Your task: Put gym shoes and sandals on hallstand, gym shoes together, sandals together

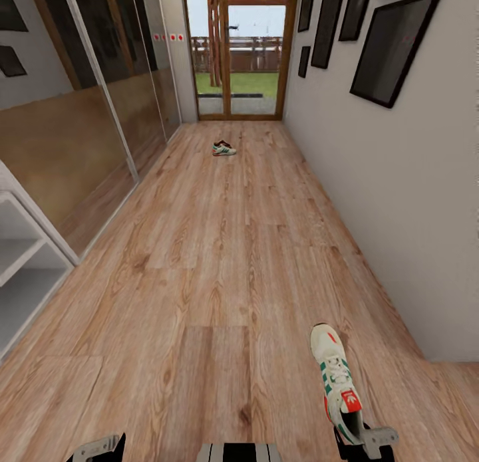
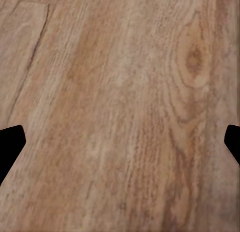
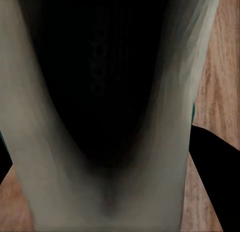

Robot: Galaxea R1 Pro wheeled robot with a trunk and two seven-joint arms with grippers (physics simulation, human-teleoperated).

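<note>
While the right gripper (image 1: pixel 364 441) sits at the lower edge of the head view, its fingers are closed around the heel end of one gym shoe (image 1: pixel 337 377), a cream-white sneaker with green stripes and a red-orange tongue patch. That shoe points away from the robot, toe forward, held over the corridor floor (image 1: pixel 219 262); whether its sole touches the planks cannot be told. From the right wrist view, the shoe's dark inner opening and pale collar (image 3: pixel 105 192) lie close to the lens, with one black finger (image 3: pixel 212 177) alongside the collar and wood grain beyond. The left gripper (image 2: pixel 120 147) is spread wide with nothing between its fingers; its two dark fingertips (image 2: pixel 10 144) show at opposite edges of the left wrist view, over bare plank floor with a knot. A second gym shoe (image 1: pixel 223 148) lies far down the corridor on the floor, well apart from the held one, near the glazed door (image 1: pixel 239 50). To the robot's left stands a white shelf unit (image 1: pixel 20 249), beside mirrored panels (image 1: pixel 86 103). Dark picture frames (image 1: pixel 392 46) hang on the wall to the right.
</note>
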